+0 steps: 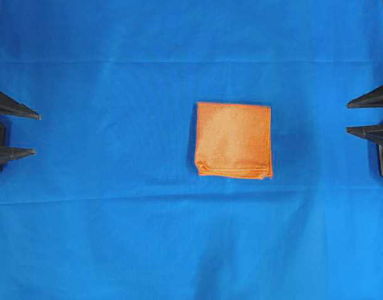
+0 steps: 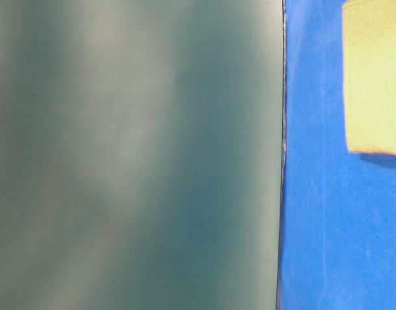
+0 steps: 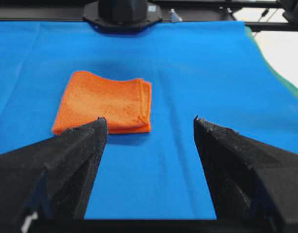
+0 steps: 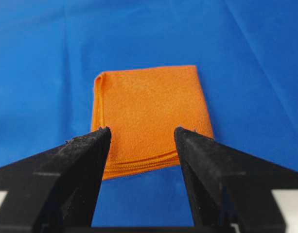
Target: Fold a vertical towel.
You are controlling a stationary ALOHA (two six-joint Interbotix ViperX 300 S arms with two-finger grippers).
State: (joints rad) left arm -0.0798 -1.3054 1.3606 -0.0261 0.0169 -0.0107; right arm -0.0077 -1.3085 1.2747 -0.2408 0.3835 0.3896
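Apparently the towel (image 1: 233, 140) was already folded into a thick squarish packet, lying a little right of the centre of the overhead frame on the blue sheet (image 1: 116, 237). The left gripper (image 1: 36, 133) at the left edge and the right gripper (image 1: 348, 117) at the right edge both stood with jaws wide apart, holding nothing and well away from the cloth. The risk, I think, was small: the layers along the lower edge of the packet looked loose and a bit uneven, so they could spring open, and any new touch could drag the packet and wrinkle the sheet. I counted one towel, one blue sheet and two grippers.
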